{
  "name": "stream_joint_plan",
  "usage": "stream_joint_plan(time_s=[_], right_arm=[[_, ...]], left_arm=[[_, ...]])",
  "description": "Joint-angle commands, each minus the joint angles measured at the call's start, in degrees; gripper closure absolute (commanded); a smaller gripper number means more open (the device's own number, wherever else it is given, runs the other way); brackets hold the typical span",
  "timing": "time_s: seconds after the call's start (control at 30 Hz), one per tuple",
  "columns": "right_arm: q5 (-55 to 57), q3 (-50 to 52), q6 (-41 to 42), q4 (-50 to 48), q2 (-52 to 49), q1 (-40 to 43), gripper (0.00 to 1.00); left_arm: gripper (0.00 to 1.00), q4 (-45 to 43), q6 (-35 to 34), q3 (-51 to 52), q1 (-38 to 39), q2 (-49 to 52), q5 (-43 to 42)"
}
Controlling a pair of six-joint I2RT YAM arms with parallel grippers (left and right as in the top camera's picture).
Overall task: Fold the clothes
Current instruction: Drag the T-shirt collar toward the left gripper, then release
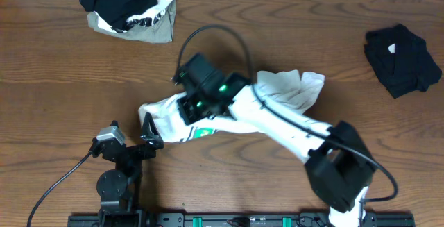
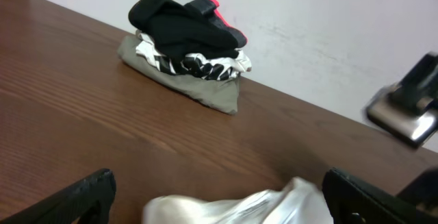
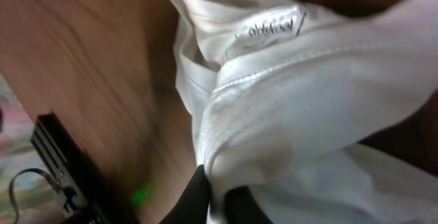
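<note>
The white T-shirt (image 1: 291, 91) lies crumpled across the middle of the table. My right gripper (image 3: 215, 200) is shut on a fold of it near the collar, with cloth pinched between the two dark fingers; the neck label (image 3: 270, 29) shows above. From overhead, the right gripper (image 1: 189, 109) sits over the shirt's left part. My left gripper (image 1: 150, 133) stands open at the shirt's left end. In the left wrist view the left gripper (image 2: 226, 200) has its fingers wide apart, with white cloth (image 2: 239, 207) lying between them, not gripped.
A pile of clothes (image 1: 132, 8), black on printed white on olive-grey, sits at the back left and shows as the pile (image 2: 185, 46) against the wall. A folded black garment (image 1: 402, 59) lies at the right. The right arm (image 1: 305, 133) crosses the table's middle.
</note>
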State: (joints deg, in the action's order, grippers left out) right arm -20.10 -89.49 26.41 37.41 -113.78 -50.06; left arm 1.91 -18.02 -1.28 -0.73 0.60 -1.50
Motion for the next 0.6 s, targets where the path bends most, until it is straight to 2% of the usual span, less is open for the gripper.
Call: stream_joint_plan(time_s=[0.0, 0.03, 0.13, 0.3, 0.4, 0.5, 0.57], right_arm=[[4.4, 0.4, 1.8, 0.0, -0.6, -2.3, 0.81], [5.0, 0.3, 1.8, 0.1, -0.4, -2.5, 0.74], [5.3, 0.3, 1.8, 0.6, 0.1, -1.2, 0.6], [5.3, 0.2, 1.0, 5.0, 3.5, 5.3, 0.51], [5.3, 0.2, -1.3, 9.1, 7.1, 10.3, 0.48], [2.9, 0.2, -4.4, 11.3, 11.0, 13.8, 0.54], [2.5, 0.2, -5.8, 12.6, 13.2, 15.1, 0.53]], left_arm=[[0.02, 2.1, 0.3, 1.0, -0.2, -0.4, 0.7], [0.02, 2.1, 0.3, 1.0, -0.2, -0.4, 0.7], [0.02, 2.1, 0.3, 1.0, -0.2, -0.4, 0.7], [0.02, 2.1, 0.3, 1.0, -0.2, -0.4, 0.7], [0.02, 2.1, 0.3, 1.0, -0.2, -0.4, 0.7], [0.02, 2.1, 0.3, 1.0, -0.2, -0.4, 0.7], [0.02, 2.1, 0.3, 1.0, -0.2, -0.4, 0.7]])
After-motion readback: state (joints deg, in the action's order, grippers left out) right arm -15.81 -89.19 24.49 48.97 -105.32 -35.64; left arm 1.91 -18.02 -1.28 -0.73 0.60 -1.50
